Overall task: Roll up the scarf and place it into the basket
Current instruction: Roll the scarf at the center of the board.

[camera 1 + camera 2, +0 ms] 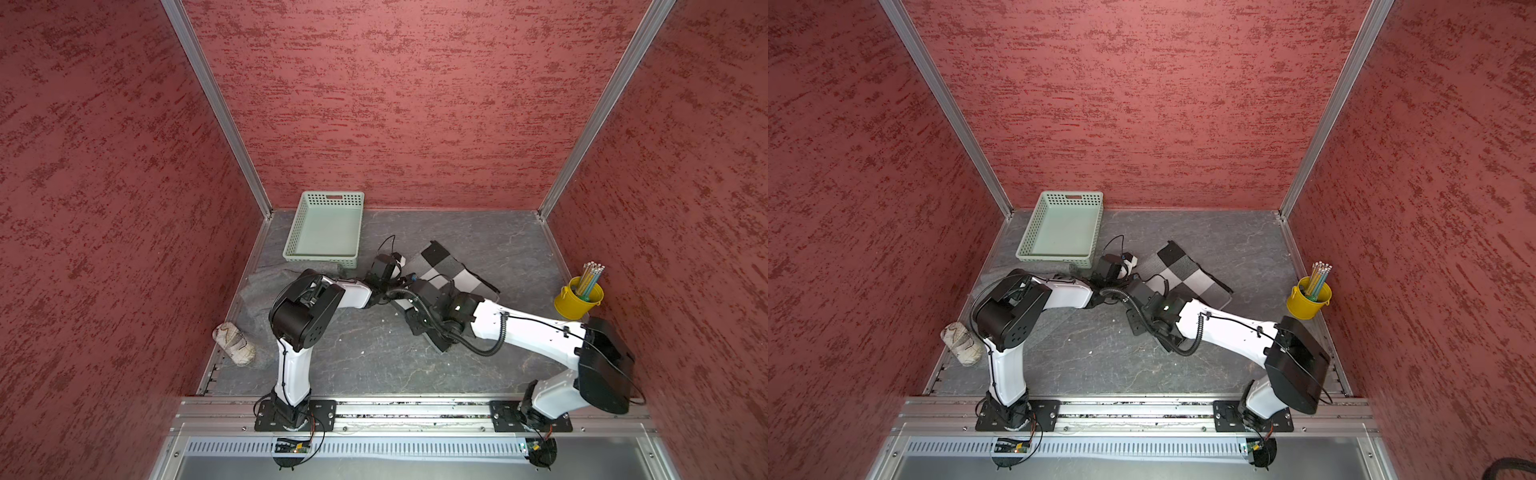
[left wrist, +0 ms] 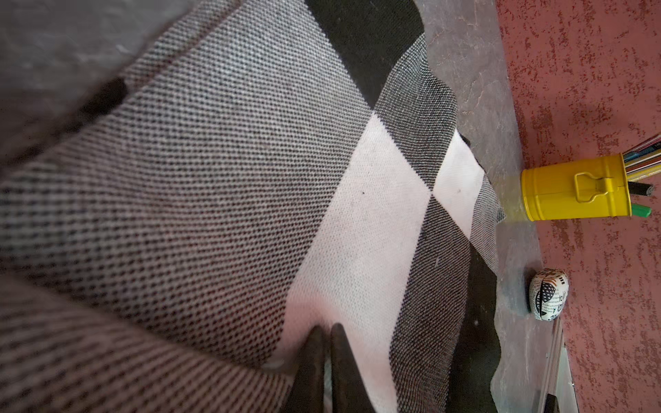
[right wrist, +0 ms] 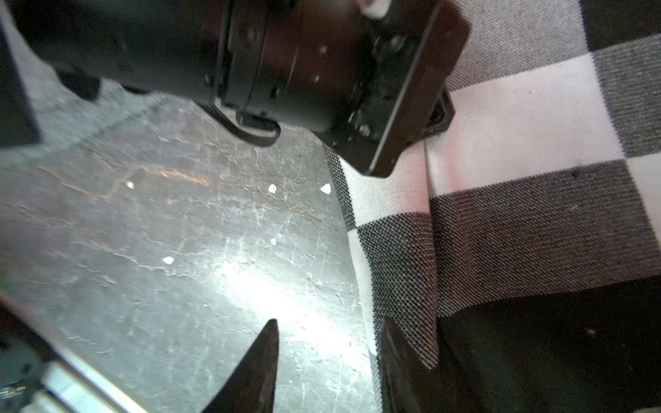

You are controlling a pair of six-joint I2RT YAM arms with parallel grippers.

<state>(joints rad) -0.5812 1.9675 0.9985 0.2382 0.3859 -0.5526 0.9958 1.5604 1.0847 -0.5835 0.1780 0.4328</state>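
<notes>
Near the empty basket (image 1: pixel 296 226), the scarf (image 1: pixel 451 270) lies mostly flat on the table (image 1: pixel 357 357), barely rolled. The left gripper (image 2: pixel 327 332) is pinched closed, apparently on a fold of cloth. The right gripper (image 3: pixel 331 323) stands parted over the scarf's edge. Rolling and placing both remain.

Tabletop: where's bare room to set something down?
Two bare patches on the table: the back right, bordered by the scarf, back wall and yellow bucket; and the front middle, between both arm bases, short of the scarf. Crowded: beside the basket, where the left gripper and right gripper meet at the scarf.
</notes>
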